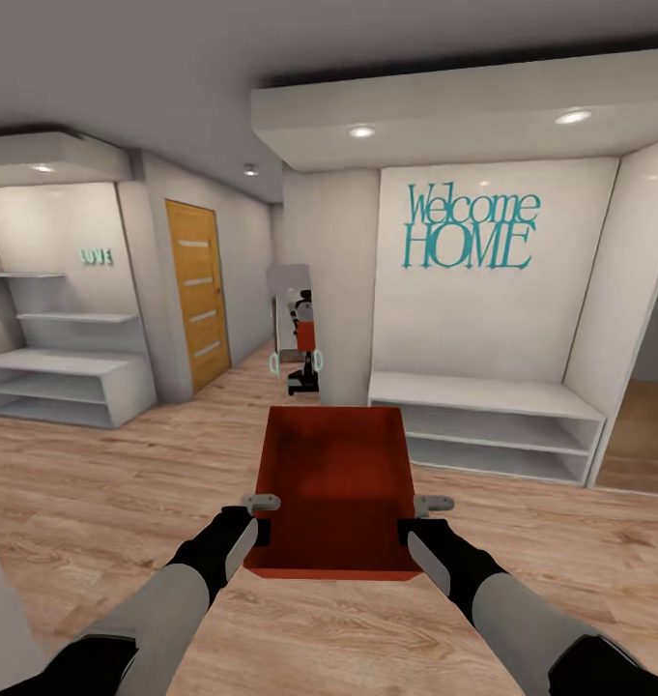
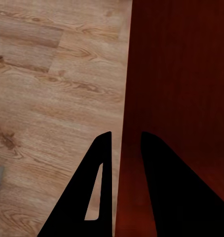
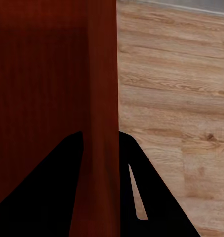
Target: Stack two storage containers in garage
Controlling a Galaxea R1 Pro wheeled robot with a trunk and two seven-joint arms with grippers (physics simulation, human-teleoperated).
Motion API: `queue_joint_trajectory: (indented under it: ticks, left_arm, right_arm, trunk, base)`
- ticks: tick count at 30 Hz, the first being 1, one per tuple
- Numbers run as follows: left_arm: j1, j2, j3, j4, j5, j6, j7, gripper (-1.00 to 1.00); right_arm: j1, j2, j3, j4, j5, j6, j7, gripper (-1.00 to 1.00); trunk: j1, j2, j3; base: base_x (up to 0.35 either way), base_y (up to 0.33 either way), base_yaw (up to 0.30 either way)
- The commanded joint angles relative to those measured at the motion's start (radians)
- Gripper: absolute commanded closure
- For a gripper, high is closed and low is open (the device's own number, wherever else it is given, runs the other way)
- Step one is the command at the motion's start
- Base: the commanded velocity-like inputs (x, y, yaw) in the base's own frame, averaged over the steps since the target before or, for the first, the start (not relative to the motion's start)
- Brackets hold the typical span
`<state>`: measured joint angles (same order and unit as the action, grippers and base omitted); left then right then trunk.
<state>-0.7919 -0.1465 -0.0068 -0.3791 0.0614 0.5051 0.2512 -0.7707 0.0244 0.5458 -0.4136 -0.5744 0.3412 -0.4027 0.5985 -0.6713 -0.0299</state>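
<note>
1. Carrying the bin [image 1: 336, 493] out in front of your chest, you hold it level and clear of the wood floor [image 1: 97, 512], one hand on each long wall, so the load is balanced between both arms.
2. Your left hand [image 1: 254, 530] is pinched shut on the bin's left wall; in the left wrist view the two fingers [image 2: 99, 168] stand on either side of that wall [image 2: 126, 98], one inside and one outside.
3. Your right hand [image 1: 415, 534] grips the opposite wall the same way, its fingers [image 3: 127, 163] closed across the rim [image 3: 102, 98].
4. Both grips sit near the end closest to you, so the far end hangs unsupported; I judge that a quick turn could make it dip.
5. You are in a hallway, with a white bench shelf [image 1: 488, 425] under the "Welcome HOME" lettering [image 1: 472, 230] to the right and a wooden door [image 1: 198, 290] to the left.
6. A tall mirror [image 1: 295, 329] straight ahead reflects the robot.
7. No concrete floor shows yet, so the trip to the garage looks unfinished.
</note>
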Motion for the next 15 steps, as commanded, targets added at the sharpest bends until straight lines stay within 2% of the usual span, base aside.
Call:
queue_joint_trajectory:
  ticks: [1, 4, 12, 15]
  left_arm:
    - [0.0, 0.001, -0.007, 0.003, -0.026, 0.012, 0.026, 1.0]
    - [0.0, 0.001, -0.007, 0.003, -0.026, 0.012, 0.026, 1.0]
    - [0.0, 0.001, -0.007, 0.003, -0.026, 0.012, 0.026, 1.0]
    - [0.0, 0.001, -0.007, 0.003, -0.026, 0.012, 0.026, 1.0]
  right_arm:
    - [-0.003, -0.001, -0.017, -0.004, 0.027, 0.007, -0.01, 1.0]
    - [-0.002, -0.001, -0.017, -0.004, 0.027, 0.007, -0.01, 1.0]
    - [-0.002, -0.001, -0.017, -0.004, 0.027, 0.007, -0.01, 1.0]
    - [-0.002, -0.001, -0.017, -0.004, 0.027, 0.007, -0.01, 1.0]
  trunk:
    - [0.001, -0.002, -0.002]
    - [0.001, -0.002, -0.002]
    - [0.001, -0.002, -0.002]
    - [0.001, -0.002, -0.002]
  base:
    - [0.322, 0.0, 0.0]
    - [0.322, 0.0, 0.059]
    - [0.322, 0.0, 0.224]
    - [0.322, 0.0, 0.063]
